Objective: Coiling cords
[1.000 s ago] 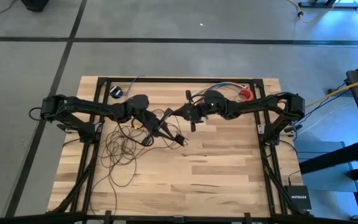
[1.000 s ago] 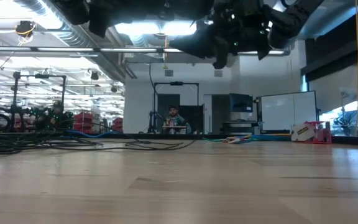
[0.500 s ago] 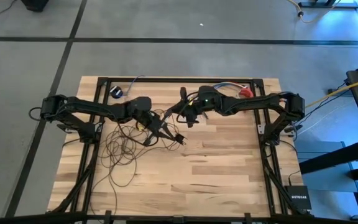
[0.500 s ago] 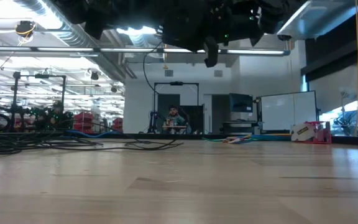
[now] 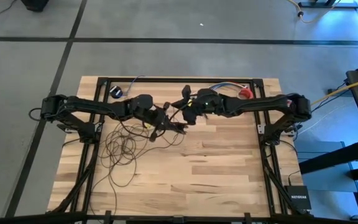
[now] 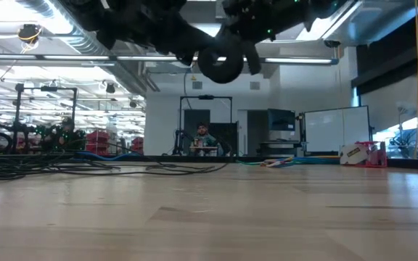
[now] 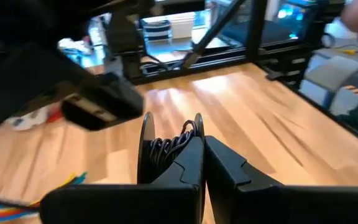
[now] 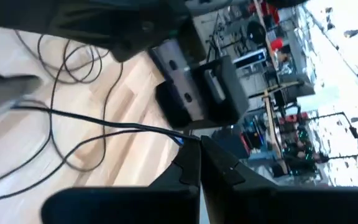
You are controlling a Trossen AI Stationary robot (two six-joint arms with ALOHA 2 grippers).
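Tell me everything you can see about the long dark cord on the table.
The cord is a very long, thin, dark wire, lying in many loose, tangled loops on the wooden table under the left arm. One strand rises from the heap to the two end effectors. The shut left end effector holds a round spool with some cord wound between its flanges. The shut right end effector pinches a strand close beside it.

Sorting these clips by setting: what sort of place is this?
Probably a robotics lab or workshop: bare concrete floor, a wooden table in a black frame, and equipment racks beyond it.
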